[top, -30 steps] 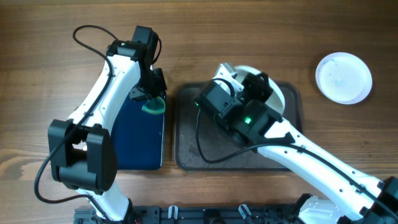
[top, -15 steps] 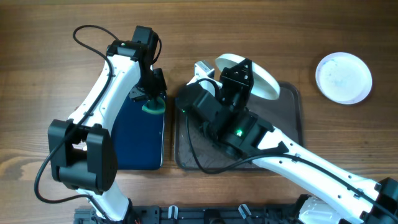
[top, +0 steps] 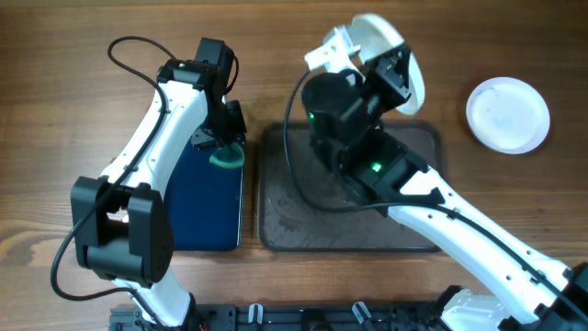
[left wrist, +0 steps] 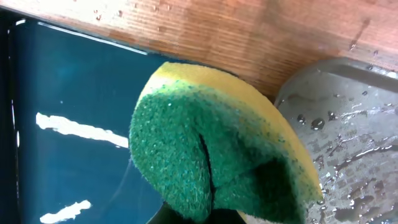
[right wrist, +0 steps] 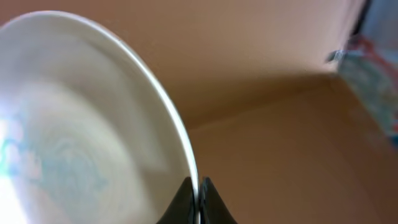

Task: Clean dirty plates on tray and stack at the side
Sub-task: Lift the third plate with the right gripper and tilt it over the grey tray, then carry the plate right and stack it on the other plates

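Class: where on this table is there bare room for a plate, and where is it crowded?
Free: the left half of the tray, between the blue basin and the right arm; bare wood left of the left arm; wood below the side plate. Crowded: the basin's top corner by the sponge, the tray's right half under the arm.

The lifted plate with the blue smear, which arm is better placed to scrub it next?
Left, likely. The left hand grips the green-and-yellow sponge above the blue basin, free to wipe. The right hand is occupied, pinching the plate by its rim, tilted, off the tray.
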Tool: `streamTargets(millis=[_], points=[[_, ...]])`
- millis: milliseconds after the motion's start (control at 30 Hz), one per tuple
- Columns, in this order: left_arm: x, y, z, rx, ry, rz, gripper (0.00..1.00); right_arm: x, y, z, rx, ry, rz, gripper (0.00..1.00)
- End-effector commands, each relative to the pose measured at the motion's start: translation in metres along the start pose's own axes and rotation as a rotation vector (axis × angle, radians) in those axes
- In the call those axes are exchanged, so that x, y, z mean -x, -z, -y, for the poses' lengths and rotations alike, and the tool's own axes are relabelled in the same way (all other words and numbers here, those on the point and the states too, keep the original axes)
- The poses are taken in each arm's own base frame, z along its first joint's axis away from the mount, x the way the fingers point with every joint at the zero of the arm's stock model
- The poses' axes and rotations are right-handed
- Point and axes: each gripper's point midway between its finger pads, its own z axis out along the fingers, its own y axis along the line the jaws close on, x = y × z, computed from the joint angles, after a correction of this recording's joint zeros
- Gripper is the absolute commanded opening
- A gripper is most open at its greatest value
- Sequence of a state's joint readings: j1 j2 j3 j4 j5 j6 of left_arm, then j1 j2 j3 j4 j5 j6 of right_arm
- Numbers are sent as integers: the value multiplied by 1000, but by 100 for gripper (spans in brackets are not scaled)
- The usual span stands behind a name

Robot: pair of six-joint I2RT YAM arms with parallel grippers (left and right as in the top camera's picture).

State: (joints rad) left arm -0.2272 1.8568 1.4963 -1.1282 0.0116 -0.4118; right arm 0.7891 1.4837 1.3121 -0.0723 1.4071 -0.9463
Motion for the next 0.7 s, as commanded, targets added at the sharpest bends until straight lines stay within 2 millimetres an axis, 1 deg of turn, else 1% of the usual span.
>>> streamTargets(millis=[0,67,133,200,267,300,367,433,467,500,533,567,600,667], points=[[2,6,-1,2,-11,16,4,6,18,18,-39,182,-18,4],[2,6,-1,2,-11,16,4,11,24,11,-22,160,21,4],[2,6,-1,2,-11,17,4,11,24,4,-10,162,34,4],[2,6,-1,2,-11,17,4,9,24,-6,14,202,49,4],[2,6,-1,2,-10,17,4,5,25,-19,46,227,65,4],[2,6,-1,2,-11,17,4,3,25,-28,76,226,79,4],[2,6,-1,2,-10,17,4,0,26,-38,115,216,93,4],[2,6,-1,2,-11,17,4,-5,28,-54,186,134,103,4],[2,6,-1,2,-10,17,4,-6,31,-67,251,77,115,4],[2,6,-1,2,-10,17,4,-7,36,-86,359,25,131,4],[2,6,-1,2,-10,17,4,-9,46,-111,512,-37,136,5],[2,6,-1,2,-10,16,4,-12,58,-138,708,-156,100,4],[2,6,-1,2,-11,16,4,-17,71,-161,911,-348,-6,4],[2,6,-1,2,-11,16,4,-22,84,-180,1127,-580,-191,4]])
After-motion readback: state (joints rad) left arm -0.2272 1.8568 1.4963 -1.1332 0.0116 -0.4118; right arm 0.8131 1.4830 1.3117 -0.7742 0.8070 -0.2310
